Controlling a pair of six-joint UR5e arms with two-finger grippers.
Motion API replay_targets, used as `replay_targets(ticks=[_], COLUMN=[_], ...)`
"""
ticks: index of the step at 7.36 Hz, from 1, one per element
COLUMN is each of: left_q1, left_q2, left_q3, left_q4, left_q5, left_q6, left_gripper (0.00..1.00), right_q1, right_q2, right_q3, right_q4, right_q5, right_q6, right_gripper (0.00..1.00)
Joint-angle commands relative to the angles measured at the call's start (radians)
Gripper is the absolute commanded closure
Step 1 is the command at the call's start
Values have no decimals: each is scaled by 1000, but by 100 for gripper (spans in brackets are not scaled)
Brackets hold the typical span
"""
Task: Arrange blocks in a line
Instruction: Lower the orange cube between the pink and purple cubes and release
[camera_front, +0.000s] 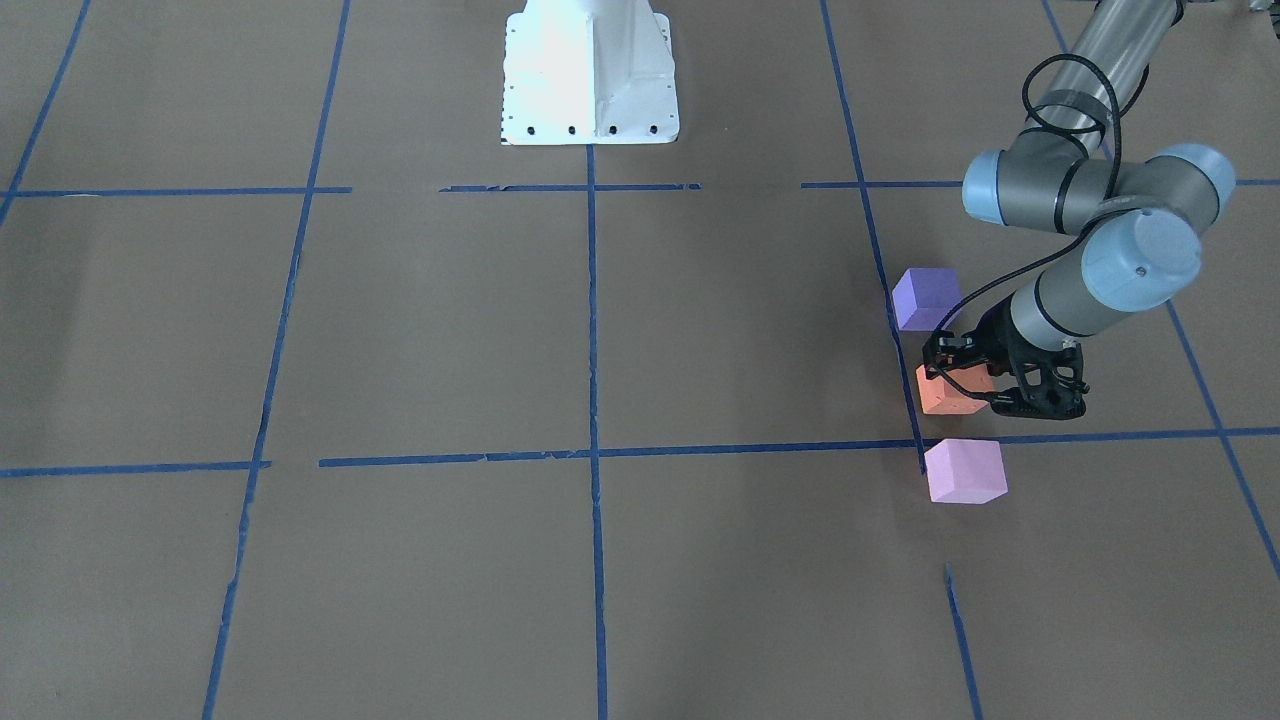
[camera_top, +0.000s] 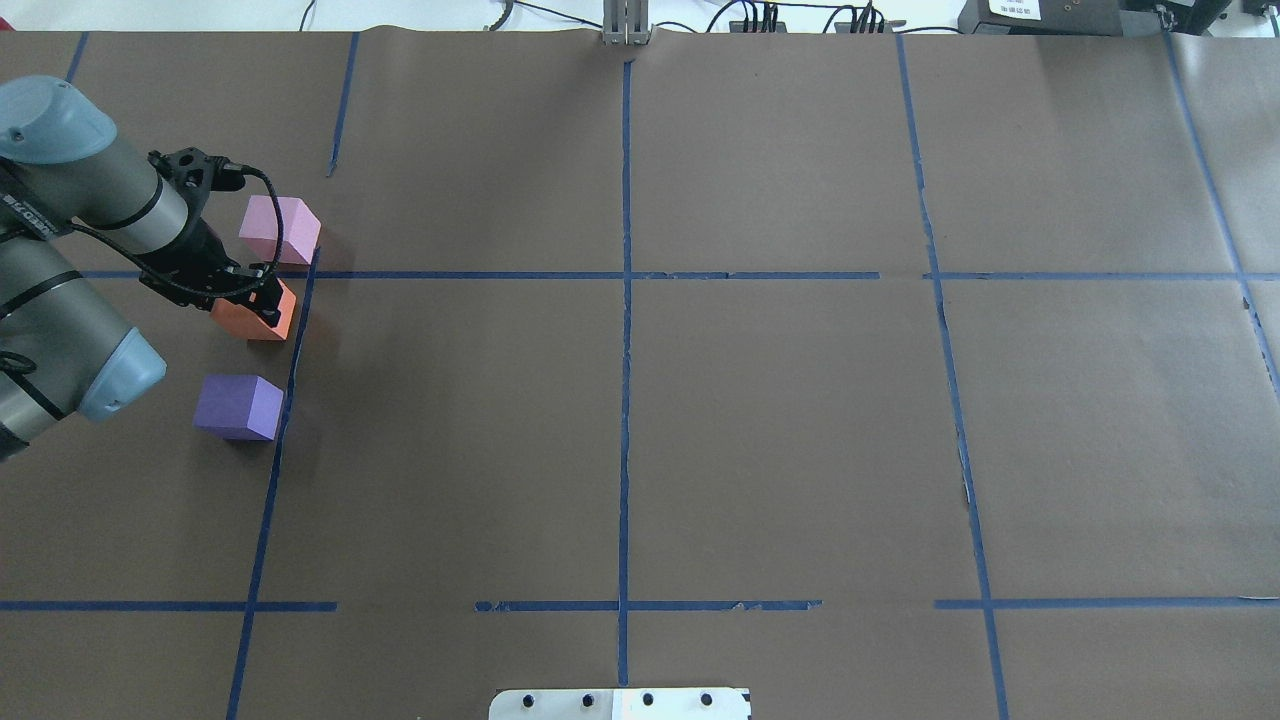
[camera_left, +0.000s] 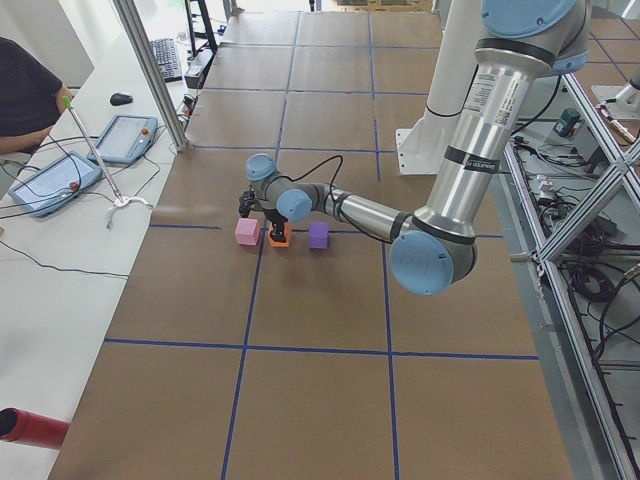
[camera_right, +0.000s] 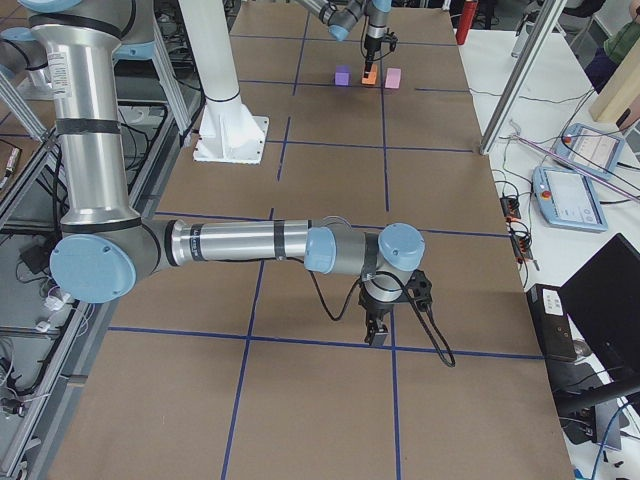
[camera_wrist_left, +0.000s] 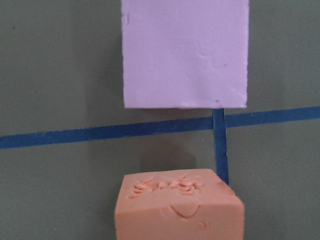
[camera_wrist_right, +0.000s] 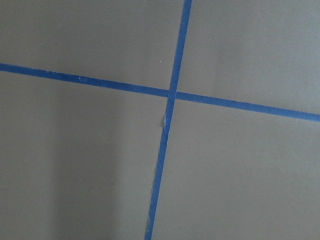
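Orange block (camera_front: 948, 400) between purple block (camera_front: 925, 297) and pink block (camera_front: 965, 470), beside blue tape (camera_front: 868, 235), left gripper (camera_front: 985, 383) straddling orange block, grip unclear, right gripper (camera_right: 378, 333) well apart, state unclear.

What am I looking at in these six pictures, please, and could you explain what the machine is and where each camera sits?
This is a robot with two arms at a paper-covered table marked with blue tape lines. Two pictures look down, one from behind the robot, one facing it; two look along the table from its ends; two come from wrist cameras. Three foam blocks stand in a rough row, apart: violet block, orange block, pink block. The left gripper is down over the orange block; whether it clamps it I cannot tell. The right gripper hangs well above the table far from the blocks; its camera shows only paper and tape.
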Motion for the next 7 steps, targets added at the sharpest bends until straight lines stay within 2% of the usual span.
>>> replay_targets(ticks=[1, 2, 4, 7], left_q1=[8, 8, 9, 9], left_q2=[0, 0, 0, 0], left_q3=[6, 7, 7, -2], left_q4=[0, 0, 0, 3], left_q5=[0, -1, -1, 3], left_q6=[-1, -1, -3, -1], left_gripper=[38, 38, 1, 0], right_q1=[0, 0, 0, 0], right_q2=[0, 0, 0, 0], right_q3=[0, 0, 0, 0], right_q4=[0, 0, 0, 0], right_q5=[0, 0, 0, 0], right_q6=[0, 0, 0, 0], right_gripper=[0, 0, 0, 0])
